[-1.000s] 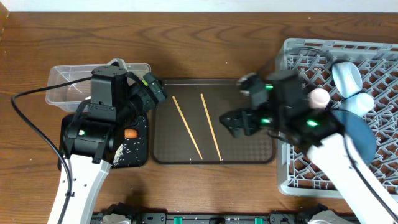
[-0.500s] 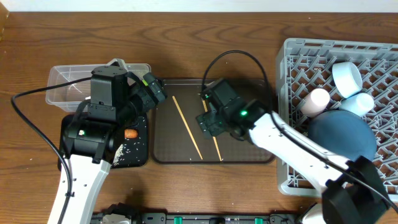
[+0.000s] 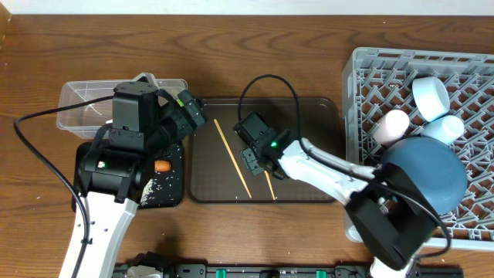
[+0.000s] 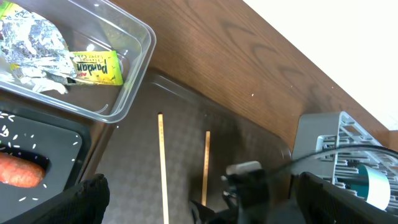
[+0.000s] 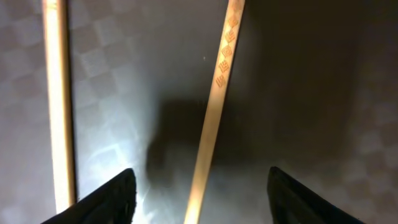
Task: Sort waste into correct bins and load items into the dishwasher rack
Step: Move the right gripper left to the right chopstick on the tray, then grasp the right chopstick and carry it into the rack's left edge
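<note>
Two wooden chopsticks lie on the brown serving tray. The left chopstick is in plain view. My right gripper is open and low over the right chopstick, which runs between its fingers; the left chopstick lies beside it. My left gripper is open and empty, held above the tray's left edge. The clear tub holds the crumpled silver foil and the yellow-green wrapper. The black tray holds the orange sausage piece and rice.
The grey rack at the right holds the blue plate, the pink cup, the light blue cup and the pale blue bowl. The right arm's cable loops above the brown tray.
My right arm has swung left from the rack's edge across the brown tray and come down over the right chopstick. The left arm has not moved.
</note>
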Available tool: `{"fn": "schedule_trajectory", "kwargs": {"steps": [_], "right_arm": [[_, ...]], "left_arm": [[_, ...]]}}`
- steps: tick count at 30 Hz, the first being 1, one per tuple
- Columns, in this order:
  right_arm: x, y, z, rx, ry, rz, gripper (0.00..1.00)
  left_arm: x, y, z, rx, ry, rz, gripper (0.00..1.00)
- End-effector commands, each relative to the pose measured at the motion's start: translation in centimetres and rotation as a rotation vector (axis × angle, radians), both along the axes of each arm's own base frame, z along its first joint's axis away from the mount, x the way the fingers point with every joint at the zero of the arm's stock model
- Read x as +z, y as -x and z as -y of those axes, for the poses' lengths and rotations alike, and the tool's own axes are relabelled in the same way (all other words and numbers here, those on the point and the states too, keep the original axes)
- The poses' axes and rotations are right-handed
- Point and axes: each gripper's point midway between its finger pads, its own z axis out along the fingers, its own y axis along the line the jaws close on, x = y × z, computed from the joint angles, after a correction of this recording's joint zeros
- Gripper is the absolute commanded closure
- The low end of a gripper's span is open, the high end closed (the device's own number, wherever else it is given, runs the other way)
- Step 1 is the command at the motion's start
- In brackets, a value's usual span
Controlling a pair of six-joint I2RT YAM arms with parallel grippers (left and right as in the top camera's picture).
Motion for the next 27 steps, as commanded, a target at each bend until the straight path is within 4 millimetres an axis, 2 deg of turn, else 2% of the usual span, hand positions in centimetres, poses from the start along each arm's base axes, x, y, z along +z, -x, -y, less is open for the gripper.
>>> {"fn": "schedule_trajectory", "kwargs": {"steps": [1, 5, 9, 11, 15, 22, 25, 27], "right_arm": [[-0.6, -0.5, -0.6, -0.019, 0.002, 0.013, 0.37], [-1.7, -0.4, -0.5, -0.019, 0.016, 0.0, 0.47], [-2.5, -0.2, -0.3, -0.028, 0.026, -0.019, 0.67], [-2.7, 0.0, -0.3, -0.027, 0.029, -0.027, 0.8], [-2.8, 0.1, -0.2, -0.026, 0.033, -0.031, 0.98], [-2.5, -0.3, -0.3, -0.028, 0.032, -0.016, 0.99], [-0.9, -1.5, -0.3, -0.043, 0.033, 0.025, 0.99], [1.5, -2.4, -0.4, -0.058, 0.006, 0.052, 0.99]], "left_arm": [[0.4, -0.2, -0.3, 0.002, -0.019, 0.014, 0.02], [0.4, -0.2, -0.3, 0.002, -0.018, 0.014, 0.02], [0.4, -0.2, -0.3, 0.002, -0.019, 0.014, 0.02], [0.4, -0.2, -0.3, 0.002, -0.019, 0.014, 0.02], [0.4, -0.2, -0.3, 0.002, -0.019, 0.015, 0.02], [0.4, -0.2, -0.3, 0.002, -0.019, 0.014, 0.02], [0.4, -0.2, -0.3, 0.002, -0.018, 0.014, 0.02], [0.4, -0.2, -0.3, 0.002, -0.018, 0.014, 0.02]]}}
